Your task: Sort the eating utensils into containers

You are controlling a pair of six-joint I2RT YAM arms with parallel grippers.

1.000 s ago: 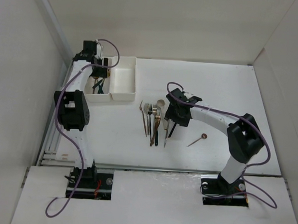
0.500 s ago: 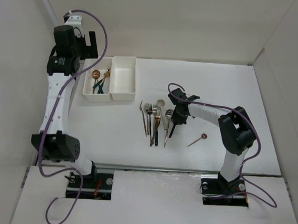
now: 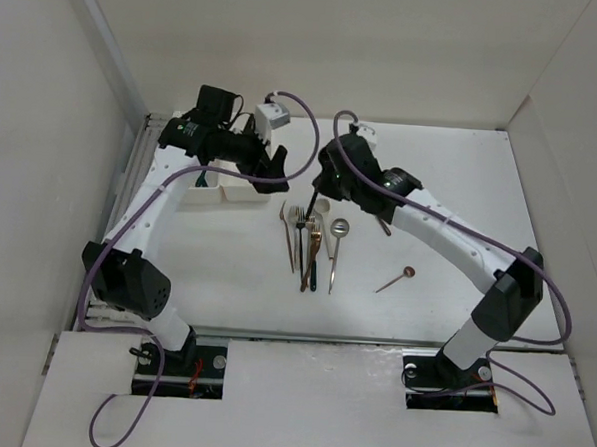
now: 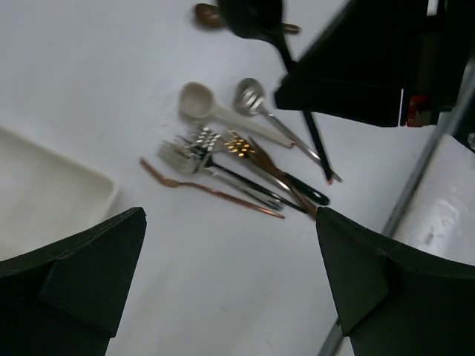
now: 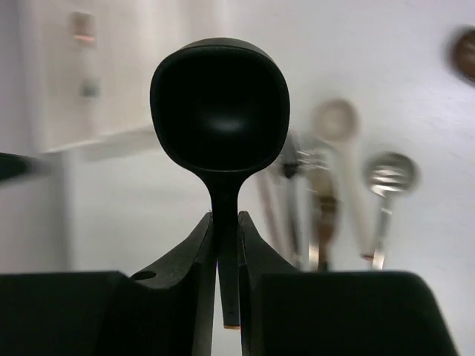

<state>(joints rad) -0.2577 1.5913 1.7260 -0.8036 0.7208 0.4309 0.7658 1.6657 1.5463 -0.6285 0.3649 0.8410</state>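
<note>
Several eating utensils (image 3: 312, 244) lie in a pile on the white table: silver, copper and dark-handled forks and spoons (image 4: 237, 159). My right gripper (image 3: 323, 183) is shut on a black spoon (image 5: 219, 96), bowl up, handle pinched between the fingers (image 5: 200, 252). In the top view the black spoon's handle (image 3: 309, 206) hangs over the back of the pile. My left gripper (image 3: 273, 168) stands open and empty (image 4: 230, 222) above the table between the containers (image 3: 238, 189) and the pile. The left arm hides most of the containers.
A copper spoon (image 3: 396, 279) lies alone to the right of the pile. Another copper piece (image 3: 383, 226) shows under the right arm. A white container corner (image 4: 44, 193) sits at the left of the left wrist view. White walls enclose the table.
The right gripper closed on the black spoon and lifted it off the pile toward the back left. The left arm swung from the back left corner over the containers toward the pile.
</note>
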